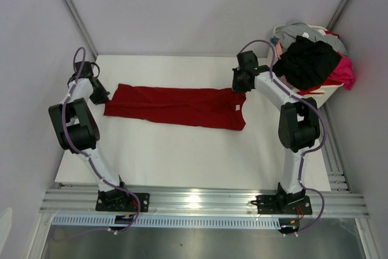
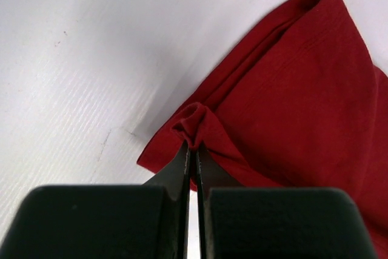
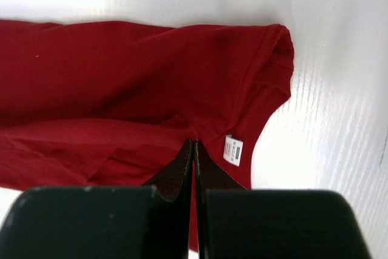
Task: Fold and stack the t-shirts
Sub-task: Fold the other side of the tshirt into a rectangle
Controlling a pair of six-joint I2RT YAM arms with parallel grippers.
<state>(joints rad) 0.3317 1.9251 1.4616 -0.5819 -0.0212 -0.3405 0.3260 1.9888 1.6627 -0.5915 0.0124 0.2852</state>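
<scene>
A dark red t-shirt (image 1: 176,106) lies folded lengthwise into a long band across the white table. My left gripper (image 1: 100,96) is shut on a pinch of cloth at its left end; the left wrist view shows the red t-shirt (image 2: 291,107) bunched up at the fingertips (image 2: 193,145). My right gripper (image 1: 240,83) is shut on the right end by the neck opening, where the right wrist view shows the red t-shirt (image 3: 121,89) and its white label (image 3: 233,150) beside the fingertips (image 3: 193,144). More t-shirts, black (image 1: 308,62), pink (image 1: 343,72) and grey (image 1: 303,30), are heaped at the far right.
The heap of garments sits in a white basket (image 1: 321,93) at the table's (image 1: 182,156) far right corner, behind the right arm. Grey walls close in on the left, back and right. A metal rail (image 1: 200,201) carries both arm bases at the near edge.
</scene>
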